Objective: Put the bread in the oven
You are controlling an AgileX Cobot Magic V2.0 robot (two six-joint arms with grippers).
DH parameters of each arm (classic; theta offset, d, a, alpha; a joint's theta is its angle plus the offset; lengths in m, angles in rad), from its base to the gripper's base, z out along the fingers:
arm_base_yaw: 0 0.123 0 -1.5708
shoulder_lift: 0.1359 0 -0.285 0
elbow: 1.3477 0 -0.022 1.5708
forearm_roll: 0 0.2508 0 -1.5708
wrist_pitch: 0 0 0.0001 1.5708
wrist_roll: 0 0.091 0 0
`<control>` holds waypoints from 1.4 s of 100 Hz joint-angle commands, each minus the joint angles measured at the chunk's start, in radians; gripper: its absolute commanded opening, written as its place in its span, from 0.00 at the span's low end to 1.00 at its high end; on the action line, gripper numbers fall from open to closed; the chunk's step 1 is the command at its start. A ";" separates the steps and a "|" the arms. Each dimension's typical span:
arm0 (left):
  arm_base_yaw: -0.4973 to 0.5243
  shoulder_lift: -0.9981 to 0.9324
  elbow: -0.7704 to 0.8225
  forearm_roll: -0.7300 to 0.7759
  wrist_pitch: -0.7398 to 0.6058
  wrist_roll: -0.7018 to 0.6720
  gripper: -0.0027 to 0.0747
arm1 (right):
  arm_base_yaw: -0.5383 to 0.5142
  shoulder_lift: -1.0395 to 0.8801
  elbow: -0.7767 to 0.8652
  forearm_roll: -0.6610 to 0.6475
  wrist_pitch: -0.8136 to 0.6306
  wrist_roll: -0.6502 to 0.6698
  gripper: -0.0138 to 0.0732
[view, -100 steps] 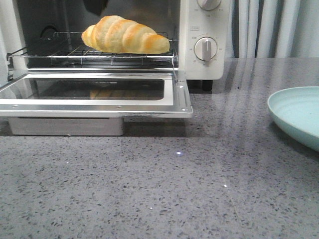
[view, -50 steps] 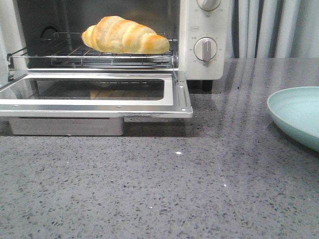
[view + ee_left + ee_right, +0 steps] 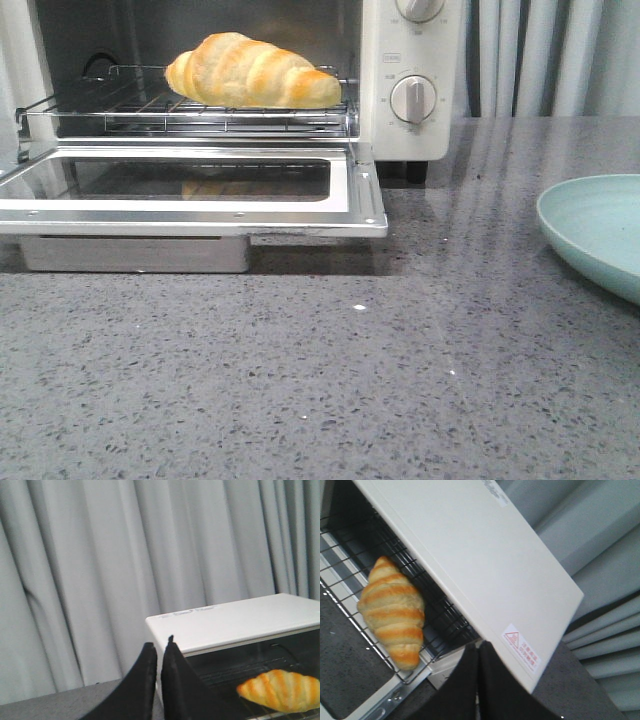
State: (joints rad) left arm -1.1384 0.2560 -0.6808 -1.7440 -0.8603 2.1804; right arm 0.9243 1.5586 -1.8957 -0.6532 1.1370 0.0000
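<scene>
The golden croissant-shaped bread (image 3: 250, 72) lies on the wire rack (image 3: 120, 112) inside the white oven (image 3: 400, 130), whose glass door (image 3: 200, 185) is dropped open. The bread also shows in the left wrist view (image 3: 280, 690) and the right wrist view (image 3: 392, 611). Neither gripper shows in the front view. My left gripper (image 3: 159, 647) is shut and empty, held up beside the oven's top. My right gripper (image 3: 477, 649) is shut and empty, above the oven's top edge, apart from the bread.
A pale green plate (image 3: 600, 235) sits at the right on the grey speckled counter (image 3: 350, 380). The open door juts out over the counter at the left. Two round knobs (image 3: 412, 98) face front. Grey curtains (image 3: 125, 555) hang behind.
A dark shape at the top of the oven opening two seconds ago has withdrawn out of the front view. The bread stays on the rack.
</scene>
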 commanded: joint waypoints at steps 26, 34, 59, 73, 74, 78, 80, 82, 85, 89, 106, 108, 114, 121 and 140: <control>-0.006 -0.064 -0.032 0.052 -0.120 0.126 0.01 | -0.059 -0.050 0.052 -0.107 -0.127 0.079 0.10; -0.006 -0.094 -0.032 0.034 -0.120 0.150 0.01 | -0.094 -0.054 0.051 -0.030 -0.167 0.093 0.10; -0.006 -0.191 -0.028 -0.108 -0.102 0.278 0.01 | -0.132 -0.096 0.122 -0.025 -0.267 0.093 0.10; -0.006 -0.229 -0.028 -0.114 -0.107 0.278 0.01 | -0.134 -0.156 0.201 -0.051 -0.268 0.106 0.10; -0.006 -0.232 -0.028 -0.114 -0.109 0.278 0.01 | -0.134 -0.160 0.206 -0.059 -0.268 0.113 0.10; -0.006 -0.237 -0.028 -0.114 -0.114 0.288 0.01 | -0.134 -0.185 0.234 -0.082 -0.279 0.131 0.10; -0.006 -0.239 -0.028 -0.114 -0.116 0.293 0.01 | -0.134 -0.199 0.247 -0.097 -0.283 0.144 0.10; -0.006 -0.239 -0.028 -0.114 -0.118 0.298 0.01 | -0.134 -0.213 0.256 -0.113 -0.286 0.156 0.10; -0.006 -0.239 -0.028 -0.114 -0.120 0.303 0.01 | -0.134 -0.231 0.275 -0.132 -0.285 0.168 0.10; -0.006 -0.239 -0.028 -0.114 -0.120 0.303 0.01 | -0.134 -0.260 0.291 -0.147 -0.285 0.186 0.10; -0.006 -0.239 -0.006 -0.114 -0.120 0.303 0.01 | -0.134 -0.398 0.392 -0.175 -0.270 0.201 0.10; -0.006 -0.239 -0.001 -0.114 -0.120 0.303 0.01 | -0.134 -0.416 0.408 -0.183 -0.263 0.203 0.10; -0.006 -0.239 0.019 -0.114 -0.120 0.301 0.01 | -0.134 -0.464 0.454 -0.213 -0.236 0.214 0.10; -0.006 -0.239 0.047 -0.114 -0.111 0.277 0.01 | -0.134 -0.527 0.516 -0.223 -0.208 0.239 0.10; -0.006 -0.239 0.098 -0.114 -0.081 0.214 0.01 | -0.134 -0.711 0.705 -0.253 -0.167 0.301 0.11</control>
State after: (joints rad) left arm -1.1384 -0.0035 -0.5803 -1.8568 -1.0202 2.4225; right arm 0.7964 0.9299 -1.2436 -0.8254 0.9909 0.2642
